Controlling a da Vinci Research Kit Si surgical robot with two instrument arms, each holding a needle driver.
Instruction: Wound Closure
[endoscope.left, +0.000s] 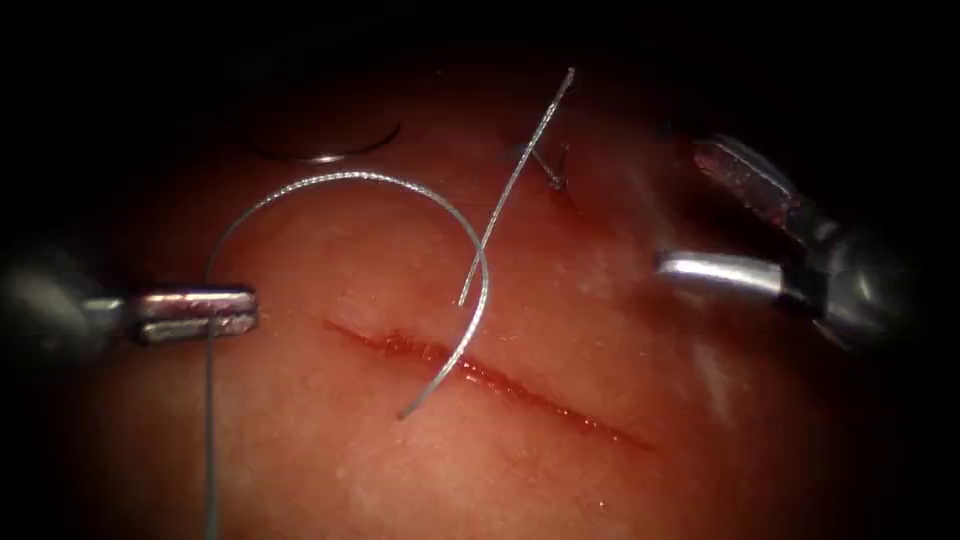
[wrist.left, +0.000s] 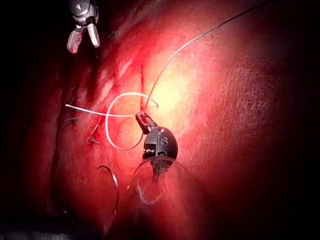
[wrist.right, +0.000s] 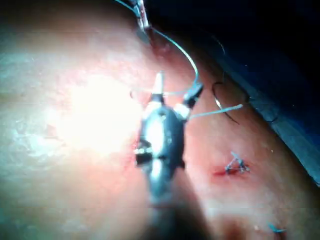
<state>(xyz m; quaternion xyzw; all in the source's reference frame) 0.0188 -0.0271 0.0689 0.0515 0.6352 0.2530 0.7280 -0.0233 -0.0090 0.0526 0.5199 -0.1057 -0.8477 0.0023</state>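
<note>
The left claw (endoscope.left: 215, 315) was clamped on the thread at nine o'clock; the right claw (endoscope.left: 715, 215) gaped empty; a firm, perpendicular grip seemed wise.

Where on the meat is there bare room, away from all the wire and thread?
Bare tissue lies below the cut, right of the hanging thread. Above the cut it is crowded: the left tool, shut on the thread, the thread's arc across the cut, a loose thread end, a knotted stitch, the open, empty right tool.
</note>
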